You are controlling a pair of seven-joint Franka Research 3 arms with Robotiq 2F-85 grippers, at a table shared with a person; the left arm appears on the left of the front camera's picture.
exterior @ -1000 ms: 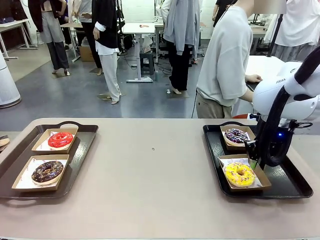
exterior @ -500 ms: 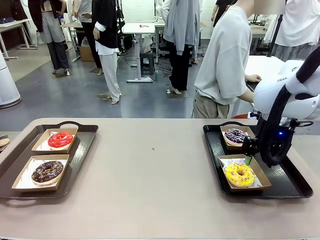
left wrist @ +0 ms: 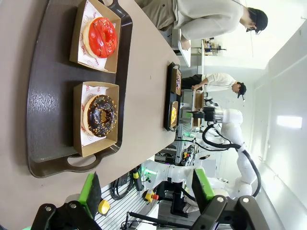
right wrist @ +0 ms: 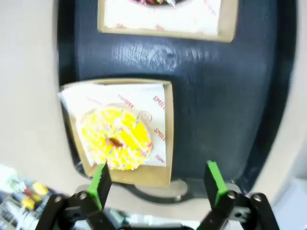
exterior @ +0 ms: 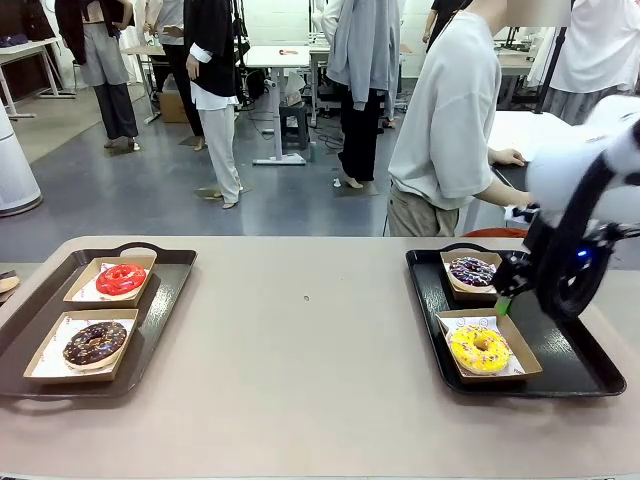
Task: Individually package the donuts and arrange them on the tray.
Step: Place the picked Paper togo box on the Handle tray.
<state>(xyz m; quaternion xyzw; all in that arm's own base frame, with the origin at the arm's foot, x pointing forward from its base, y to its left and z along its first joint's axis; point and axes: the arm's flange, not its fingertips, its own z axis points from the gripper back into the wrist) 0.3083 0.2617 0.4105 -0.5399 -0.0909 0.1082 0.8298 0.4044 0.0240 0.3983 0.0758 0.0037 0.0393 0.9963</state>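
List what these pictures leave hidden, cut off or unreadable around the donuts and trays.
- Purple donut: right wrist view, cut off by the top edge.
- Right tray: front view, far right part hidden by the right arm.
- Right gripper: front view, blurred.

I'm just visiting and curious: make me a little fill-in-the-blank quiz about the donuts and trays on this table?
1. The red donut shares the left tray with the ____ donut.
2. Each donut sits in its own ____ box.
3. The yellow donut lies on the ____ tray.
4. The right claw hangs above the right tray with its jaws ____.

Missing words: chocolate; cardboard; right; open
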